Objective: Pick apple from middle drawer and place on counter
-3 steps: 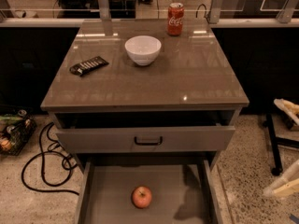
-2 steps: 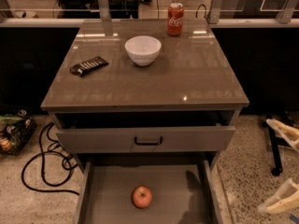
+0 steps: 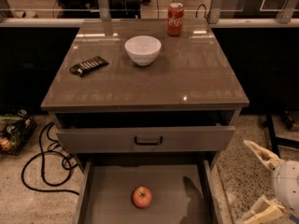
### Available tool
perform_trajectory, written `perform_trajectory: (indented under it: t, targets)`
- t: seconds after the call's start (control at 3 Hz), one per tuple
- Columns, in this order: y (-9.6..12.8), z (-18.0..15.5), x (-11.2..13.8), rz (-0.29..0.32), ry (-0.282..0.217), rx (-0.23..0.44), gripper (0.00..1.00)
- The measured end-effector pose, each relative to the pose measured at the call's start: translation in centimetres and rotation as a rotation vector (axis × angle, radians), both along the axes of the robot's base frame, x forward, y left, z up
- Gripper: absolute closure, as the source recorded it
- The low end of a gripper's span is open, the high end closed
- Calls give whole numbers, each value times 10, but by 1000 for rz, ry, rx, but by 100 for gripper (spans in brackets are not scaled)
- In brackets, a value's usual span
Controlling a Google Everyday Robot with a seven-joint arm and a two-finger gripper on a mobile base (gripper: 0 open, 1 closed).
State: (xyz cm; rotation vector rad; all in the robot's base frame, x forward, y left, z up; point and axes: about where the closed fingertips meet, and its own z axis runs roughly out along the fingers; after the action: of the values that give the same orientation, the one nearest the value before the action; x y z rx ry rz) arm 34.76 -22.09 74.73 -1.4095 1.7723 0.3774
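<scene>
The apple [image 3: 142,196], small, red with a yellowish patch, rests on the flat grey floor of the middle drawer [image 3: 107,195], which stands pulled out at the bottom of the view. Above it spreads the glossy brown-grey counter [image 3: 187,78]. My gripper [image 3: 259,179] hangs at the lower right, outside the drawer's right wall and well to the right of the apple. Its two pale fingers are spread wide apart, one [image 3: 259,154] above and one [image 3: 261,213] below, with nothing between them.
On the counter sit a white bowl [image 3: 143,49], a red soda can [image 3: 175,18] and a dark snack bar [image 3: 88,65]. A shallower drawer with a dark handle [image 3: 148,140] sticks out slightly above the middle drawer. Black cables [image 3: 44,160] lie on the floor at the left.
My gripper has moved slightly left, towards the drawer, keeping its fingers spread. The apple and the items on the counter have stayed where they were.
</scene>
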Motion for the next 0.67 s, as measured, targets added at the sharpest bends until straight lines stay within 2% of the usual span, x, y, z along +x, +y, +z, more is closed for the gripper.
perform_trajectory:
  t: [0.33,0.67]
  targets:
    - [0,0,0,0,0,0,0]
    - [15,-11,11,19,1,0,0]
